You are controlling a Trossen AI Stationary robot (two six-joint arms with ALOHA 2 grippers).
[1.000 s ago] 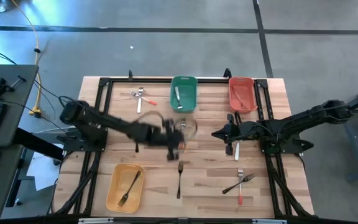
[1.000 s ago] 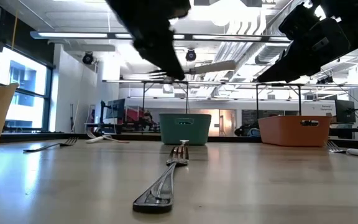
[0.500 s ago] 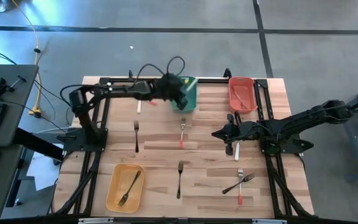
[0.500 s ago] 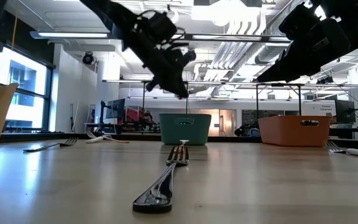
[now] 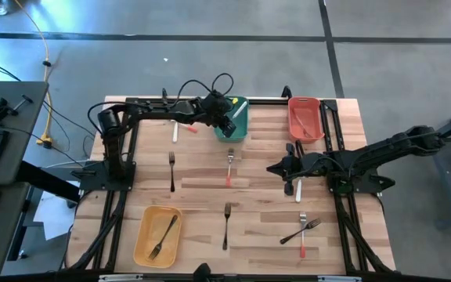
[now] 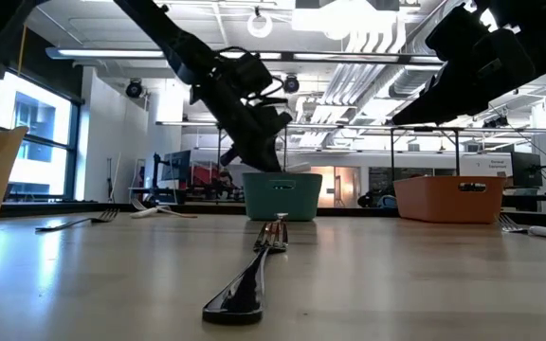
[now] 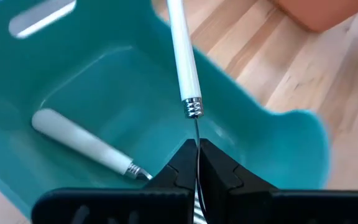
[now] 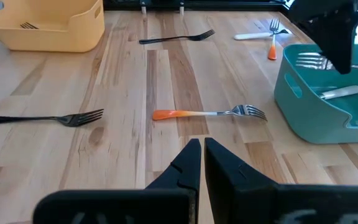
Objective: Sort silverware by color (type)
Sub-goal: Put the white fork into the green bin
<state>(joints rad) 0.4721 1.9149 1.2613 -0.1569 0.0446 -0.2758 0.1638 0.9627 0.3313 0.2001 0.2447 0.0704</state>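
From above, the sorting looks partly done. The yellow bin [image 5: 156,236] holds one black fork, the green bin [image 5: 232,117] a white-handled one, and the red bin [image 5: 304,117] something thin that cannot be made out. Left on the table [image 5: 194,196] are two black forks [image 5: 226,225], a red-handled fork [image 5: 229,166], a crossed pair near right [image 5: 302,229] and a pair far left [image 5: 180,124]. The left gripper [image 5: 227,124] reaches over the green bin; the right gripper [image 5: 275,168] waits mid-table.

At table height, the left arm slants down toward the green bin [image 6: 282,196].

The left wrist view shows the left gripper [image 7: 196,168] pinched on the metal neck of a white-handled fork [image 7: 179,53], held above the bin, not yet released.

The right wrist view shows the right gripper [image 8: 197,163] closed and empty.
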